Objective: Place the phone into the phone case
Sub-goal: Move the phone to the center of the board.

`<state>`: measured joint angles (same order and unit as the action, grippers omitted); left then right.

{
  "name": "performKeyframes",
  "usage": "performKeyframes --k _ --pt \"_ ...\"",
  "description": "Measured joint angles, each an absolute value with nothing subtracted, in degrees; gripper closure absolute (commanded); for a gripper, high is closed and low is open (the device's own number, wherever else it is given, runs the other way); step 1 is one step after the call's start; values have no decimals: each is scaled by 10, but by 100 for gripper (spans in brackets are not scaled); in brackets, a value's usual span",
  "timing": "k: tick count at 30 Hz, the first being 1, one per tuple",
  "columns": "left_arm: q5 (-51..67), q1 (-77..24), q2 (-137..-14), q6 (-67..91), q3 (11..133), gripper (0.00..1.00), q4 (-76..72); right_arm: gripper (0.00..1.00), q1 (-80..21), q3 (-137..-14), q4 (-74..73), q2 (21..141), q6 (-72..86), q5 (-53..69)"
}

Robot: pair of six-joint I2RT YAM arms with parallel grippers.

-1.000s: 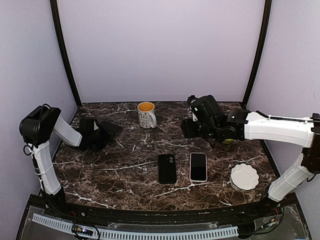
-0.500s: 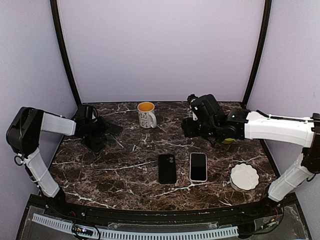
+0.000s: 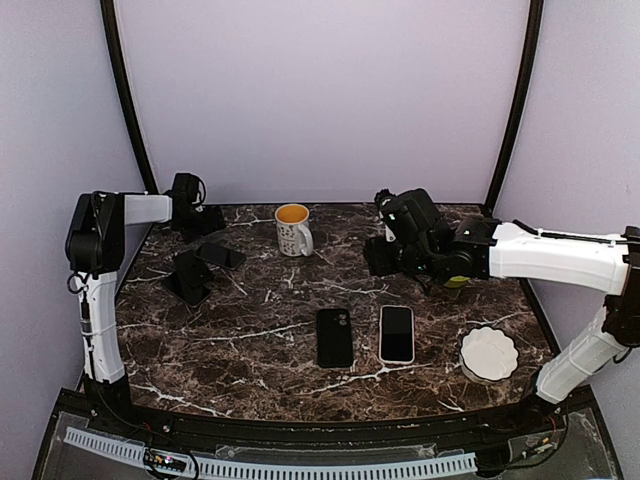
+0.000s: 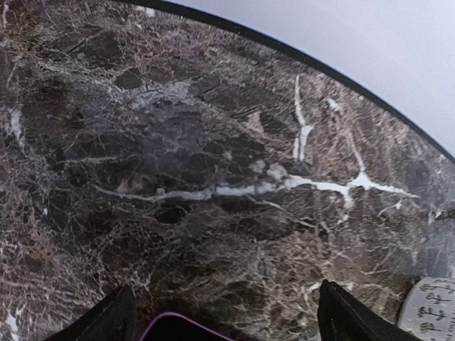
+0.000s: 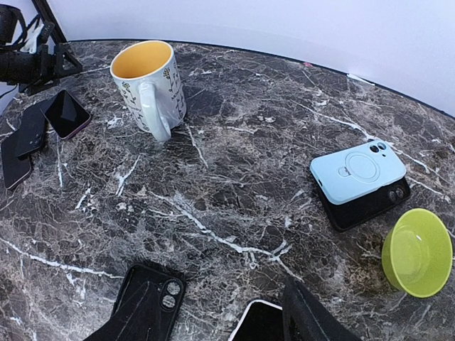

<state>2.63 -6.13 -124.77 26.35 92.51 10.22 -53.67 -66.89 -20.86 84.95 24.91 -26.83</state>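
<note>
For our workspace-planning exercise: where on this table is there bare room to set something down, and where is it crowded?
Free: the near-left marble between the dark phones and the black case; also the band between the mug and that case. Crowded: the right, with the phone, white dish and right gripper.

Cut-offs and occlusions, three views.
Left wrist: only finger tips of left gripper (image 4: 227, 311) in frame; purple-rimmed dark object (image 4: 174, 328) clipped by bottom edge, identity not resolvable; mug (image 4: 432, 310) clipped at corner. Right wrist: black phone case (image 5: 146, 298) and phone (image 5: 257, 324) both cut by bottom edge; dark phone (image 5: 370, 204) mostly covered by pale blue case (image 5: 357, 170). Top: green bowl (image 3: 456, 281) nearly hidden behind right arm (image 3: 550, 255).
</note>
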Motion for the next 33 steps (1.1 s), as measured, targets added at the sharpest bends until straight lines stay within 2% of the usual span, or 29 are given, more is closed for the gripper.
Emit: performKeyframes --k 3,7,17,26,33 --pt "20 -61 -1294 229 985 13 153 41 -537 -669 -209 849 249 -268" --pt "15 -60 -1327 199 1030 25 191 41 -537 -669 -209 849 249 -268" --pt "-51 -82 -1332 138 1037 32 233 41 -537 -669 -215 849 249 -268" --pt "-105 -121 -1319 120 1007 38 227 41 -537 -669 -220 847 249 -265" --pt "-125 -170 -1249 123 893 40 203 41 -536 -663 -223 820 250 -264"
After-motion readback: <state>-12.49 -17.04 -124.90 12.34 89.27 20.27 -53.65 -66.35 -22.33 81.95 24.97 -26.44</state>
